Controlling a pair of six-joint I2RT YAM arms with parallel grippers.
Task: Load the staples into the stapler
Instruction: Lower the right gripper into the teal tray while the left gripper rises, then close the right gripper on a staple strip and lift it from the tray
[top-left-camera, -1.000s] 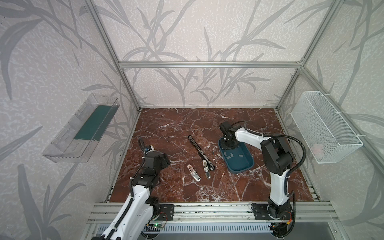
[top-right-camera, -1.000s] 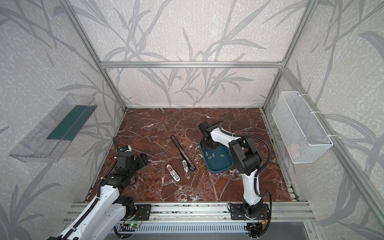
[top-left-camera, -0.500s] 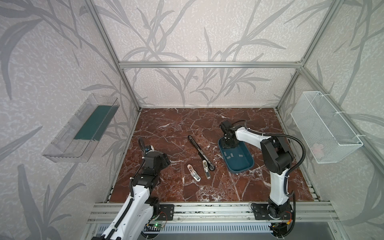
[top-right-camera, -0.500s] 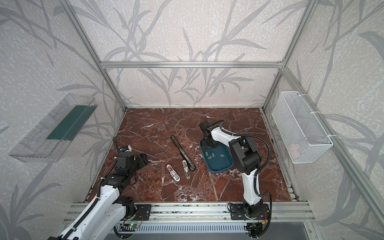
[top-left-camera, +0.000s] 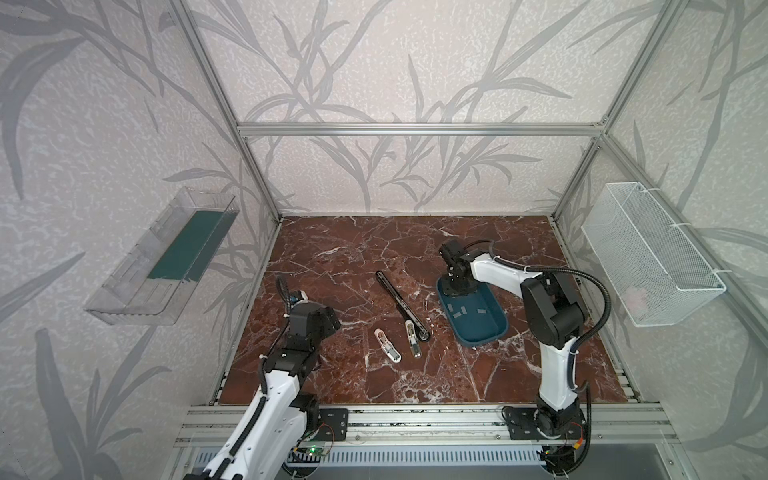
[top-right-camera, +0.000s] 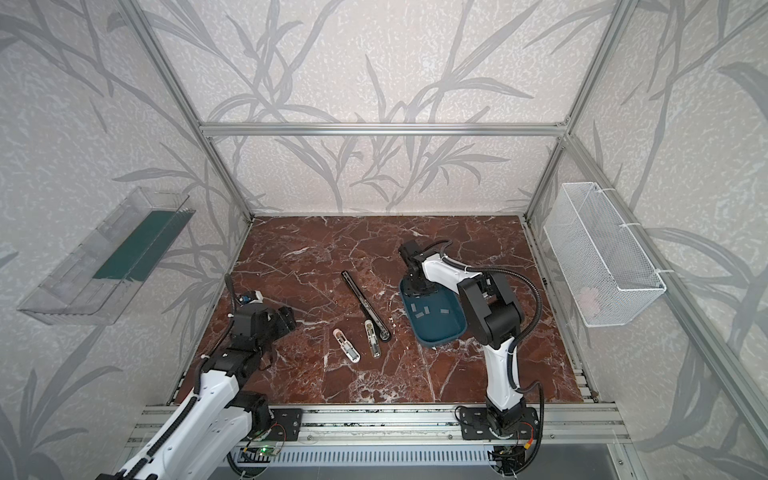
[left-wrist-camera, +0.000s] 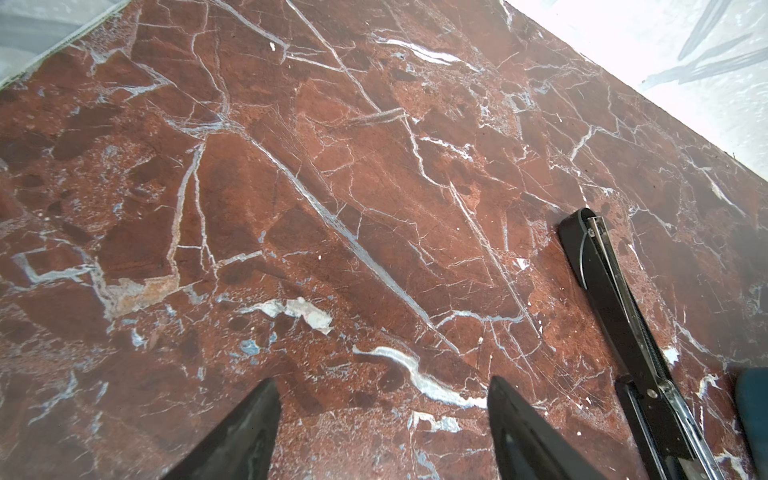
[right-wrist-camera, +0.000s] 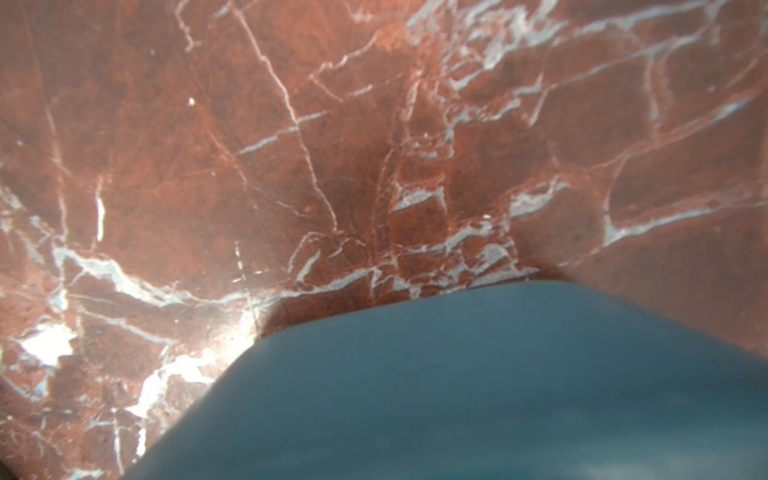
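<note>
Top view: staples (top-left-camera: 459, 311) w/in teal tray (top-left-camera: 486, 332)

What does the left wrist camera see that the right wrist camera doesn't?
Only the left wrist view: the left gripper's jaws, standing wide apart over bare table, and the long black stapler lying opened flat, its metal rail showing.
Only the right wrist view: the teal tray's rounded rim up close, big and blurry. No jaws show there.
Both: the red marble table, and the tray, though the left wrist view catches just a dark teal sliver of it.
</note>
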